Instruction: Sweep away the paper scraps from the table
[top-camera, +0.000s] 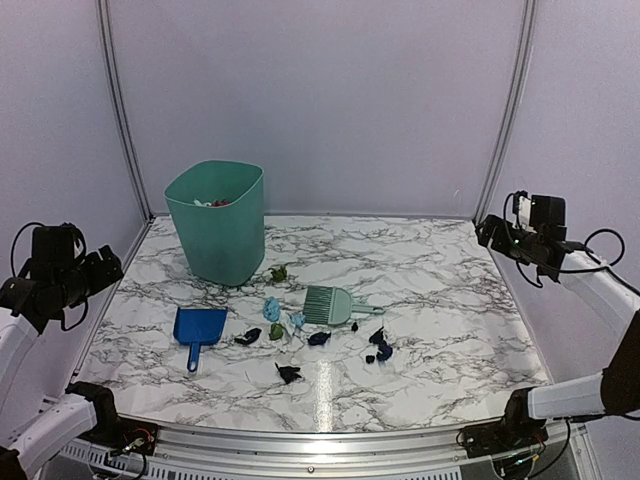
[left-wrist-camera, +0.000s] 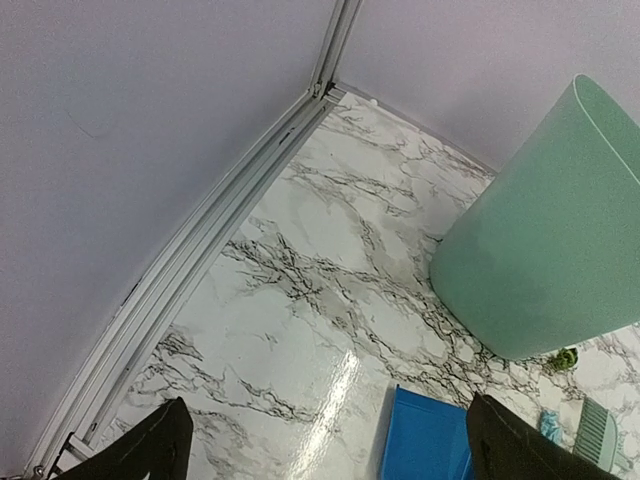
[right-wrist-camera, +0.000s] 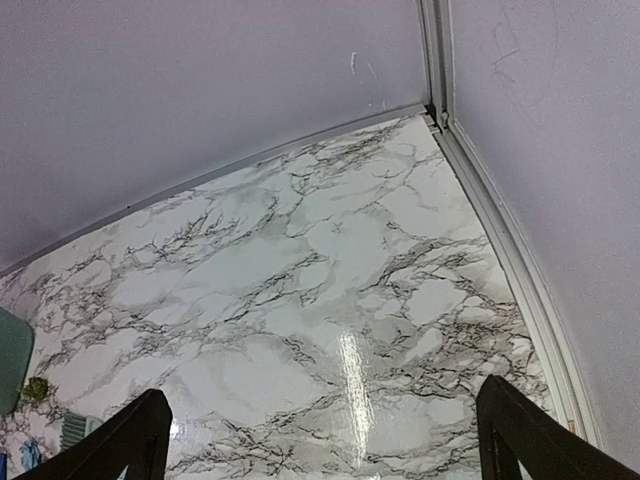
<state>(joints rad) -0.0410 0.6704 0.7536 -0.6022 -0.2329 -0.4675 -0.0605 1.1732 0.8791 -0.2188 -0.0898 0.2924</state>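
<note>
- Since the scraps (top-camera: 319, 338) are small crumpled wads, they should be very light and soft, and on the glossy table (top-camera: 420, 270) they will likely skid or roll at a touch.
- They lie mid-table, most between the dustpan (top-camera: 200, 325) and the brush (top-camera: 328, 305) or just nearer than the brush. A few dark ones lie to its right, and a green one sits by the foot of the bin (top-camera: 218, 222).
- Pinching them one by one looks poor. It seems better to take the brush by its handle, which points right, and the dustpan by its handle, which points at the near edge.
- The left gripper (left-wrist-camera: 325, 420) hangs over the left edge, jaws spread wide and holding nothing.
- The right gripper (right-wrist-camera: 322, 400) hangs over the right edge, also wide open and empty.
- Walls close the left, right and back, and a rail (top-camera: 320, 437) runs along the near edge.
- The right half of the table offers free room. The bin crowds the back left, near the dustpan.
</note>
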